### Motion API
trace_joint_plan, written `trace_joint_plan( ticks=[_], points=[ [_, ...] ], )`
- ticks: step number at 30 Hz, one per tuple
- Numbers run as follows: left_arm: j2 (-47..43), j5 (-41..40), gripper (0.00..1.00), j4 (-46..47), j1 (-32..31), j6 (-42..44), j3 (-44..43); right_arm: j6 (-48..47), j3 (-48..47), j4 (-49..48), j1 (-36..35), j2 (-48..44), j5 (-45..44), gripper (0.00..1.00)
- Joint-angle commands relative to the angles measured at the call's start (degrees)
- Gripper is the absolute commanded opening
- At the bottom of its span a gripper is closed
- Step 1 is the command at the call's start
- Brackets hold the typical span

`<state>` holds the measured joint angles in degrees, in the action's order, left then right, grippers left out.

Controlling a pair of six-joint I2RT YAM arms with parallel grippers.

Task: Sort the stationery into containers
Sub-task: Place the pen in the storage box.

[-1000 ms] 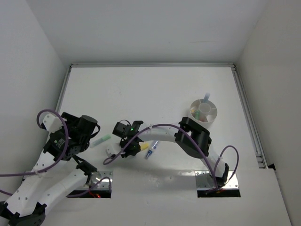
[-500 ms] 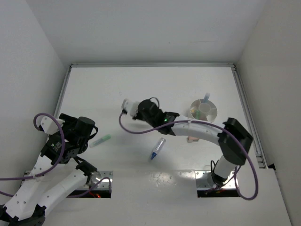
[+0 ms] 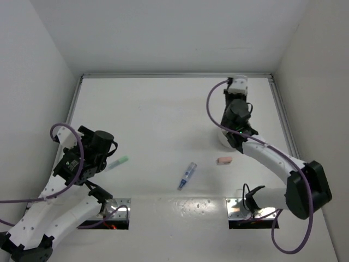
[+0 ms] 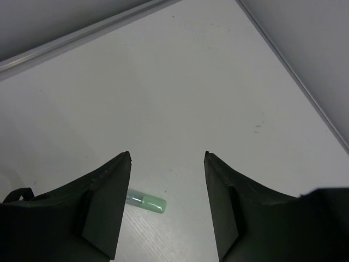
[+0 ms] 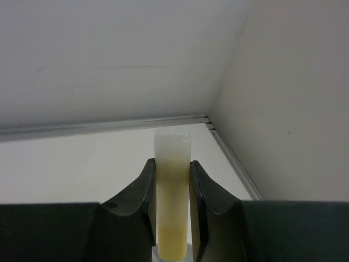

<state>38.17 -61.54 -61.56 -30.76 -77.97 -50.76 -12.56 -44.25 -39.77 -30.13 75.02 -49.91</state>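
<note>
Shift since half a second back: swung off mid-table and out to the far right corner, the right arm now reaching across the bowl; left arm and loose stationery about where they were.
Right gripper (image 5: pixel 172 164): jaws clamped on a yellow highlighter (image 5: pixel 172 207), pale cap poking out past the fingertips, aimed at the back corner where wall (image 5: pixel 283 98) meets table.
Left gripper (image 4: pixel 167 154): jaws spread wide with nothing between them, hovering at the left side of the table (image 3: pixel 152 120).
Green pen (image 3: pixel 117 162): flat on the table just beside the left gripper; in the left wrist view only its rounded end peeks out from behind the left finger.
Blue pen (image 3: pixel 186 176): lying slantwise near the middle, well apart from both grippers.
Pink eraser (image 3: pixel 224 160): flat on the table, near the bowl on its near side.
Bowl (image 3: pixel 221 140): almost wholly hidden under the right arm, only a sliver of white rim showing; contents not readable.
In the way: right forearm and its purple cable (image 3: pixel 210 101) over the bowl.
Metal plates (image 3: pixel 121 210): bolted at the arm bases on the near edge.
</note>
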Motion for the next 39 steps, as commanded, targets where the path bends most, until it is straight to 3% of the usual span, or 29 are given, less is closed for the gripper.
trace_joint_plan(
  ticks=[1,8,14,24,39],
  points=[
    [2.7,1.8,0.61,5.4,0.4,5.5,0.6,11.0,0.5,1.6,5.2,-5.1,-2.5,0.0],
    [3.4,3.4,0.61,7.9,0.4,8.9,0.6,31.9,-1.6,21.4,17.5,-6.6,4.7,0.0],
    [3.4,4.0,0.61,9.0,0.4,9.9,1.1,41.7,-3.6,32.1,24.4,-5.0,12.5,0.0],
    [2.9,5.1,0.61,11.3,2.0,12.3,1.1,43.6,-3.0,29.0,27.9,1.5,21.9,0.0],
    [2.9,5.1,0.61,11.3,2.0,12.3,1.6,41.8,0.3,18.6,27.9,5.3,21.9,0.0]
  ],
)
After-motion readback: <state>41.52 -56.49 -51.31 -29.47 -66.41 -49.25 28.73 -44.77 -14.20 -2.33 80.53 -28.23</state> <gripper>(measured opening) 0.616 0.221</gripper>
